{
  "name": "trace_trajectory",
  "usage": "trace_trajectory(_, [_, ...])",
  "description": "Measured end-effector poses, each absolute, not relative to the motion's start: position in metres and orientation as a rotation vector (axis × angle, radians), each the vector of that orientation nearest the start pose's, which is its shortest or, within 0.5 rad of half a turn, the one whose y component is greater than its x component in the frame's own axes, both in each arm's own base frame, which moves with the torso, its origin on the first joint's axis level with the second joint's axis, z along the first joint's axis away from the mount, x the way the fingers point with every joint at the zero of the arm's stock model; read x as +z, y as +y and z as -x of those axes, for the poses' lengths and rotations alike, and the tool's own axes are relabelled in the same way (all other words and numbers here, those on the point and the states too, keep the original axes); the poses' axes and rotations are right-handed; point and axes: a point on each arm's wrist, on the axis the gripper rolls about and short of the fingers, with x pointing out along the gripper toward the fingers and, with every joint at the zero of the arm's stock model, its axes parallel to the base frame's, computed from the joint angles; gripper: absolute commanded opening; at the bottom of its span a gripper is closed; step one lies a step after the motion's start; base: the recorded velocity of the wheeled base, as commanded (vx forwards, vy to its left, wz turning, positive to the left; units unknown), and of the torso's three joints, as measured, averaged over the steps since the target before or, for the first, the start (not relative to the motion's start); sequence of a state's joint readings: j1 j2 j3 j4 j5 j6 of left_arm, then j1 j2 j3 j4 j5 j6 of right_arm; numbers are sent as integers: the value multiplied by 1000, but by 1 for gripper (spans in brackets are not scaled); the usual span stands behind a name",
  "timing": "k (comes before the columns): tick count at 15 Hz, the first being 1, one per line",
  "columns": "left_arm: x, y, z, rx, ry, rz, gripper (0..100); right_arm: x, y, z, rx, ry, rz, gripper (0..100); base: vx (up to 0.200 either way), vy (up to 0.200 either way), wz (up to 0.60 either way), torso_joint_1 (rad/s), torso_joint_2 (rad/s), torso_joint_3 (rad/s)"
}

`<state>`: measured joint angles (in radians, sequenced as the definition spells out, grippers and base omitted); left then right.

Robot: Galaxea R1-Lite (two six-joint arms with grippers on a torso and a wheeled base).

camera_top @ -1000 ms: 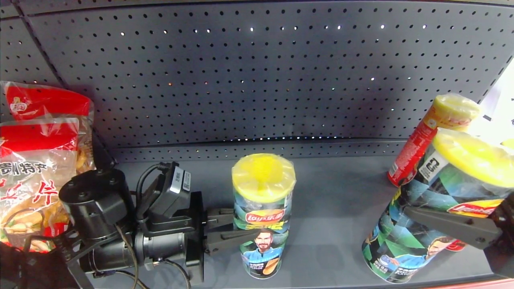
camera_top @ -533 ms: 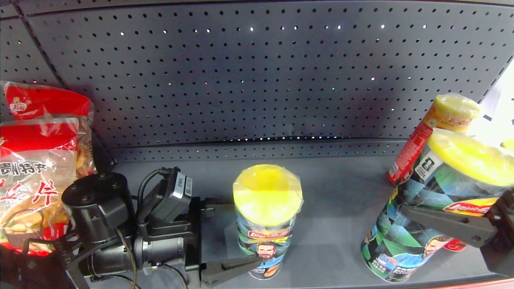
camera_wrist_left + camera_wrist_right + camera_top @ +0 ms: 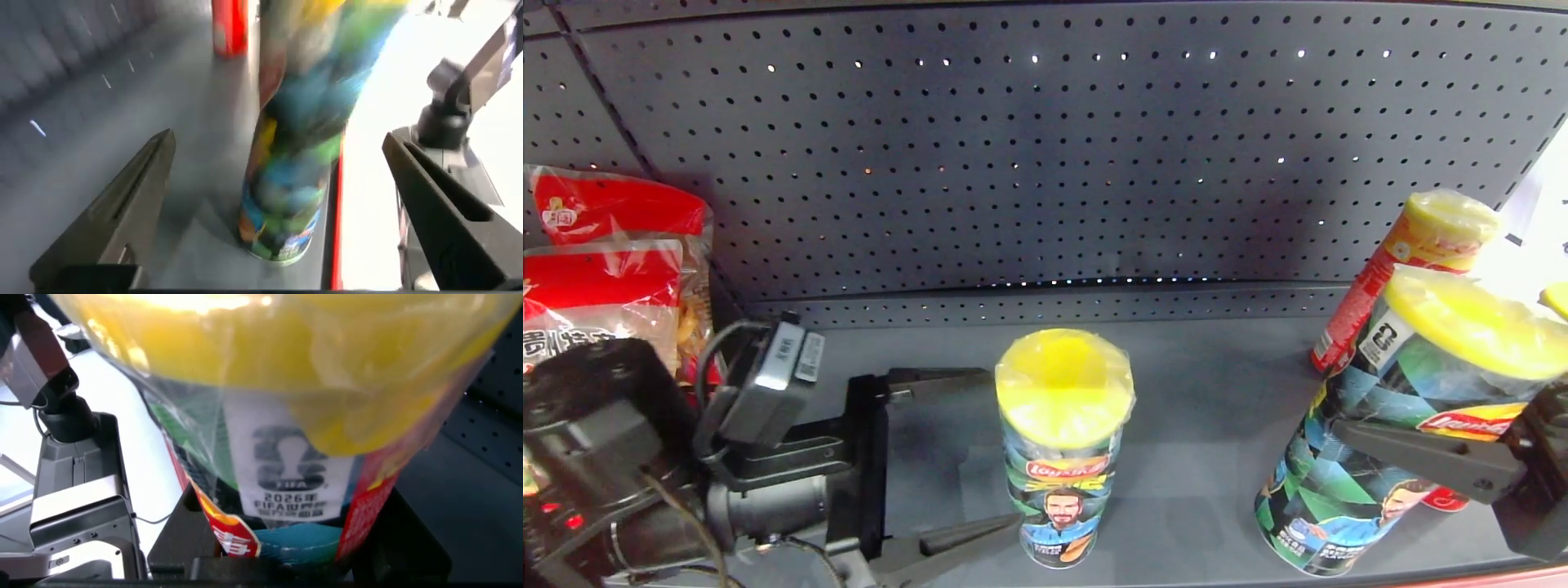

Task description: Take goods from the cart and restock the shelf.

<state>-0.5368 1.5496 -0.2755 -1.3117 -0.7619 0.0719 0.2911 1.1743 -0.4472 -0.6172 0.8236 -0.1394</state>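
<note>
- Left gripper (image 3: 1006, 447): fingers (image 3: 931, 377) spread wide, nothing held. One second ago they were clamped on the centre chips can (image 3: 1062, 457).
- Half a second ago the fingers were already opened around the can. Since then the left arm has been drawn back toward the left, and both fingertips are seen just clear of the can wall.
- Centre chips can: left standing upright on the shelf (image 3: 1217, 408) near its front edge, yellow lid up. Its spot is almost unchanged since the release.
- Right gripper (image 3: 1364, 416): fingers (image 3: 1429, 461) closed around a second chips can (image 3: 1388, 392), which is held tilted over the right end of the shelf. It cannot be told whether the base touches the shelf. Little shift is seen against the earlier frames.
- The same held can (image 3: 294, 498) is seen close up in the right wrist view.
- Red can (image 3: 1380, 286): leaned behind the held can, not moved.
- Snack bags (image 3: 596, 269): stood at the left end against the pegboard (image 3: 1045, 163), now partly covered by the withdrawn left arm.
</note>
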Motion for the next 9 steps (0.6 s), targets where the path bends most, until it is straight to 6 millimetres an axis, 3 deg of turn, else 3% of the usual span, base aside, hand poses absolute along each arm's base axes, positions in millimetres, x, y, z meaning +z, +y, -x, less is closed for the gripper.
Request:
trace_trajectory(2, [181, -109, -157, -1269, -193, -77, 100, 206, 62, -148, 1119, 36, 94, 0, 0, 0, 0, 0, 0, 0])
trace_trajectory(6, [225, -62, -96, -1144, -414, -110, 100, 206, 62, -150, 1119, 42, 92, 0, 0, 0, 0, 0, 0, 0])
trace_trajectory(9, [230, -30, -49, -954, -267, -85, 100, 206, 63, -151, 1120, 42, 92, 0, 0, 0, 0, 0, 0, 0])
